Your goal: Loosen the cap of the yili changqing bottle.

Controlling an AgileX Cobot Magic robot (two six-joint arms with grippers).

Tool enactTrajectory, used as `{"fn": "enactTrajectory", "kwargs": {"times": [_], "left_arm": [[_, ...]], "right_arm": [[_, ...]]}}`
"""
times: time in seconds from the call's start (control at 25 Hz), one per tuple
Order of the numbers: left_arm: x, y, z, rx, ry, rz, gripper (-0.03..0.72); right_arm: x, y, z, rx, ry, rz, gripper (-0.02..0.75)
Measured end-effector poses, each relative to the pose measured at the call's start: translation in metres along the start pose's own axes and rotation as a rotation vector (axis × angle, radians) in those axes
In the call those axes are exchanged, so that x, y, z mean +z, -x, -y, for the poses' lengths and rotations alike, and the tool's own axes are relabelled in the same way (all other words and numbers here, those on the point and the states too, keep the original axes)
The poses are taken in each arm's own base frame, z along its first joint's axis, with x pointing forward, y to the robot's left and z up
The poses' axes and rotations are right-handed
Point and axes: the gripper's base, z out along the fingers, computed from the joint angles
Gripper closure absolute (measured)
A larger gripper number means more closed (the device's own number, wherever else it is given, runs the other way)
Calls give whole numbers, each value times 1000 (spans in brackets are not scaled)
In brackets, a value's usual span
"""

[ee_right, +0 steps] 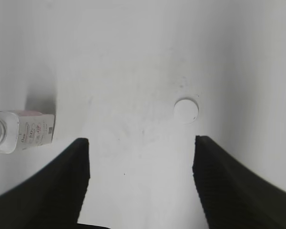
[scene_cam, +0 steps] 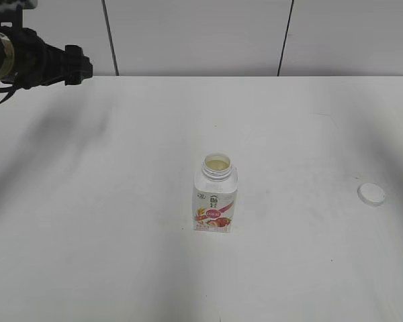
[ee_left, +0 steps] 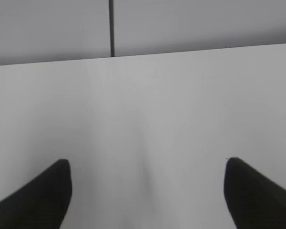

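The yili changqing bottle [scene_cam: 215, 196] stands upright in the middle of the white table, its neck open with pale liquid showing. It also shows at the left edge of the right wrist view [ee_right: 20, 131]. The white cap [scene_cam: 371, 194] lies flat on the table to the right, apart from the bottle; it shows in the right wrist view [ee_right: 186, 110] too. My left gripper [ee_left: 147, 164] is open and empty, facing bare table and the back wall. Its arm sits at the far left [scene_cam: 47, 64]. My right gripper [ee_right: 141, 143] is open and empty, above the table, the cap ahead of it.
The white table [scene_cam: 121, 235] ends at a pale panelled wall [scene_cam: 201, 33] at the back. Nothing else stands on the table.
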Motion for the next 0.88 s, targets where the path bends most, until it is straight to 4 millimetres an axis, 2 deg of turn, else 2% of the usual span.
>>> {"fn": "enactTrajectory", "kwargs": {"times": [0.16,0.28,0.6,0.72,0.88], "left_arm": [[-1,1,-14,-17,76,13,96],[-2,2,-25,-62,183,33,96],[-3,2,-29,-100,219,38,96],[-3,2,-29,-101,220,38,96],[-3,2,-29,-99,220,39,96]], "right_arm": [[-26,-10,-8,15,-4,67,204],[-43,-31,-15,9,-6,100,204],[-65,-124,-27,-3,-15,144,204],[-77,-165,-30,-33,-58,205,204],[-87,-206,-30,-73,-128,291,204]]}}
